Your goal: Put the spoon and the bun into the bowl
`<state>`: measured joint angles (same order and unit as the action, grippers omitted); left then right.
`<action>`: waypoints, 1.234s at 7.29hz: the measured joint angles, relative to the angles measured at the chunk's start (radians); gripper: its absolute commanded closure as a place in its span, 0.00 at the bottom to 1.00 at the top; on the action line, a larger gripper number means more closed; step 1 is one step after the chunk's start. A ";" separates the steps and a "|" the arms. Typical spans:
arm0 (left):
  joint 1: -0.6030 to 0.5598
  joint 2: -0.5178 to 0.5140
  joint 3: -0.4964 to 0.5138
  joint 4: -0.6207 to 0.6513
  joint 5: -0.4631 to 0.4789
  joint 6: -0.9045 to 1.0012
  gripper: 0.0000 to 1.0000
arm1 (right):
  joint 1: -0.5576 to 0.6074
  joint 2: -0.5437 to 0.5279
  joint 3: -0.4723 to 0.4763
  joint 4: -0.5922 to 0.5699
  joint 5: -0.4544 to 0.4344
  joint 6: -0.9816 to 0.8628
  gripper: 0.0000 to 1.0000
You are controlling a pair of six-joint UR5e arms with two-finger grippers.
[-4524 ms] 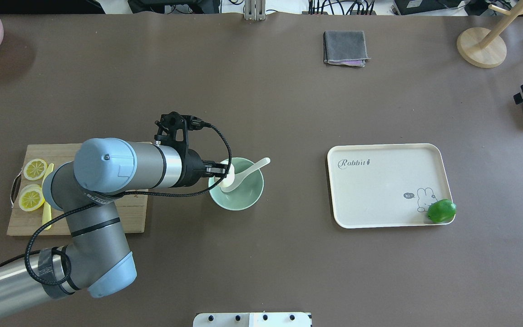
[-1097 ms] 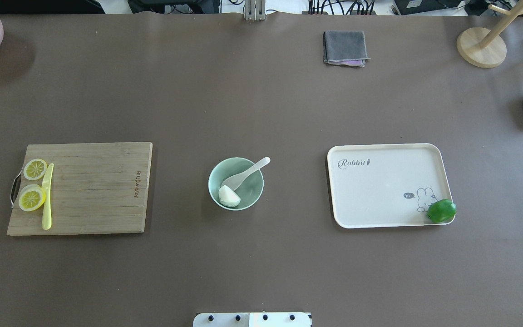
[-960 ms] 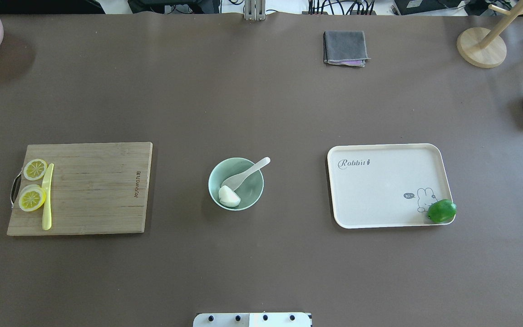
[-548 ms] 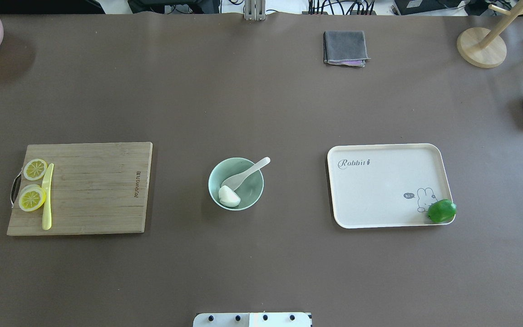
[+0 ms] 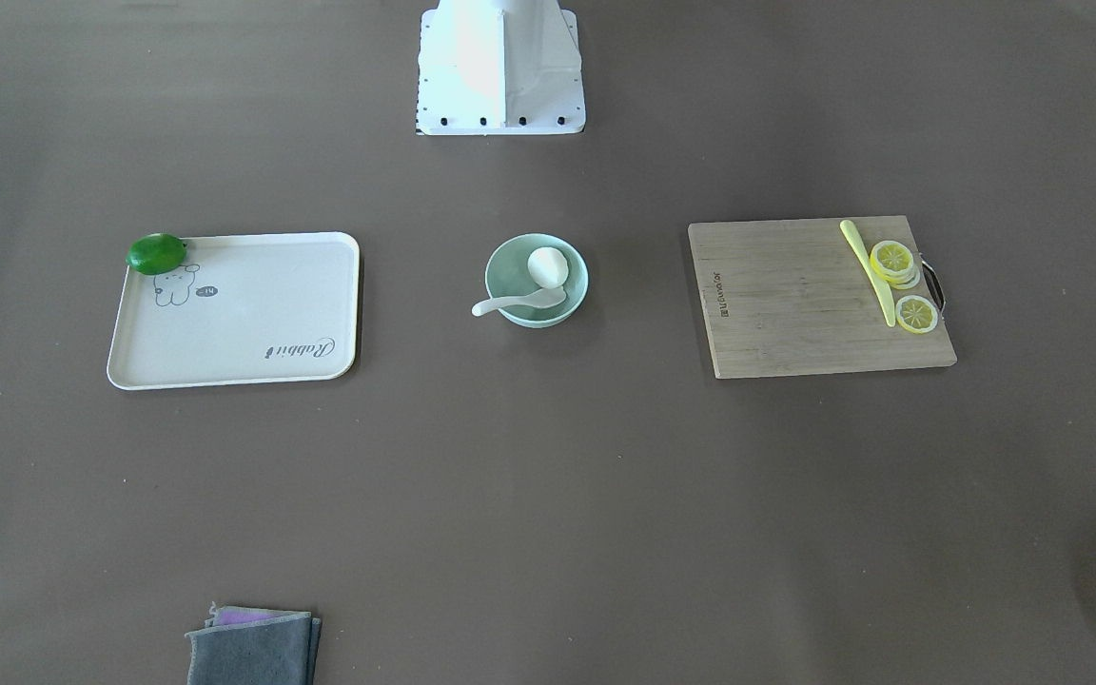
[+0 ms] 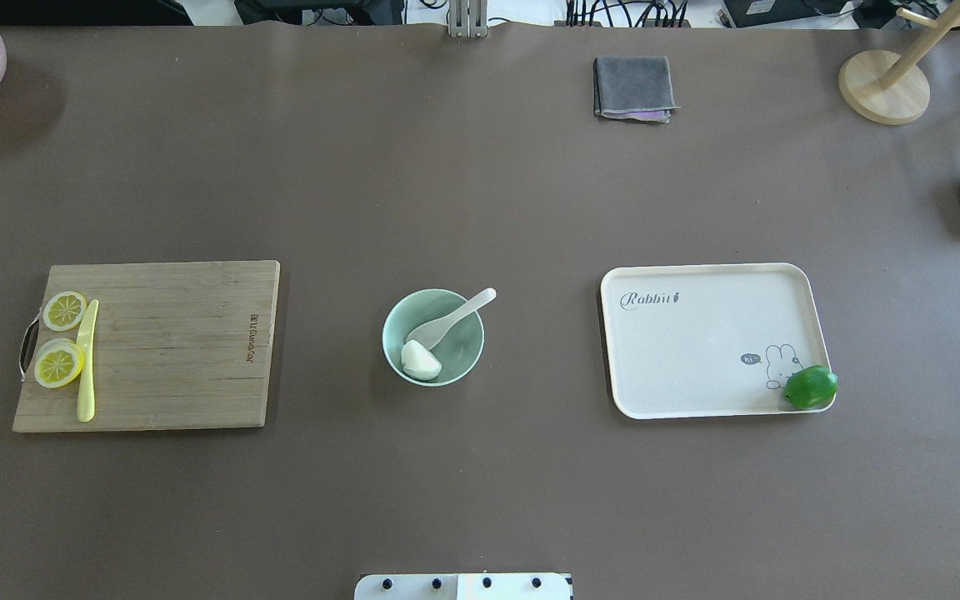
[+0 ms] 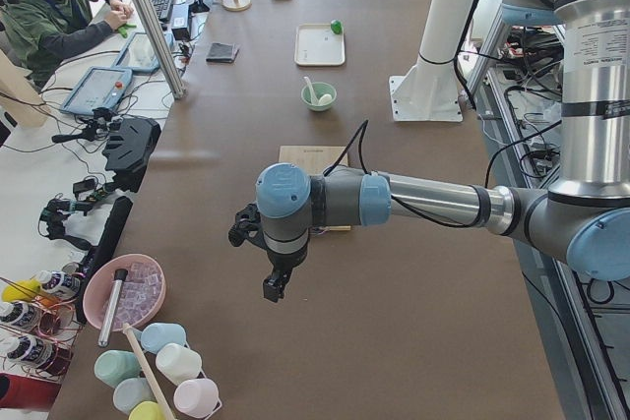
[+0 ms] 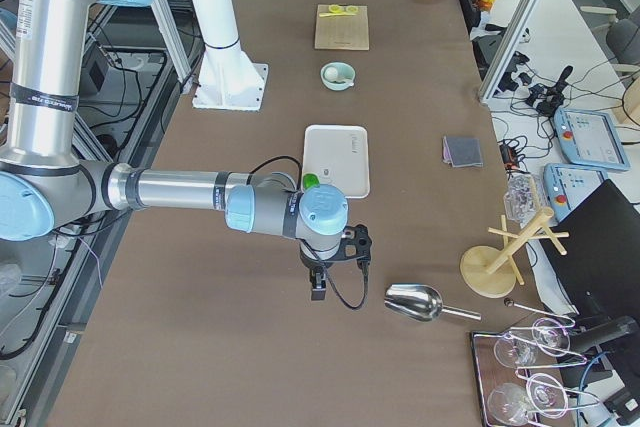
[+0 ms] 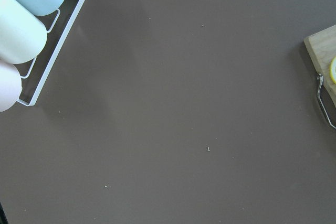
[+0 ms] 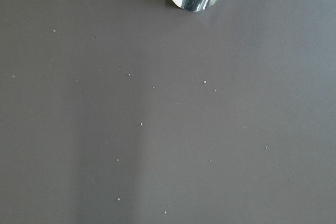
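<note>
Seeing the bun lying inside the bowl, just left of centre in the overhead frame, against its lower wall. Seeing the spoon sitting there too, scoop down inside, handle leaning out over the upper-right rim. Judging both placements done, nothing remaining to move. Finding the left gripper and right gripper hanging over the table, well apart from the bowl; the jaws of both are standing wide open.
</note>
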<state>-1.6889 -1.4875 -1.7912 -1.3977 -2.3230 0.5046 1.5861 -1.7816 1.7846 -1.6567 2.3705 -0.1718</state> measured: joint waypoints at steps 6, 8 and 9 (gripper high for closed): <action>0.000 0.002 0.002 -0.008 0.001 0.000 0.01 | 0.000 0.001 -0.001 0.000 0.008 -0.001 0.00; 0.000 0.008 0.004 -0.008 0.001 0.000 0.01 | 0.000 0.000 -0.001 0.000 0.014 -0.001 0.00; 0.000 0.009 0.004 -0.009 0.001 0.000 0.01 | 0.000 -0.001 -0.001 0.000 0.019 -0.002 0.00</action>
<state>-1.6889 -1.4782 -1.7876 -1.4065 -2.3224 0.5047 1.5861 -1.7823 1.7840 -1.6567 2.3895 -0.1737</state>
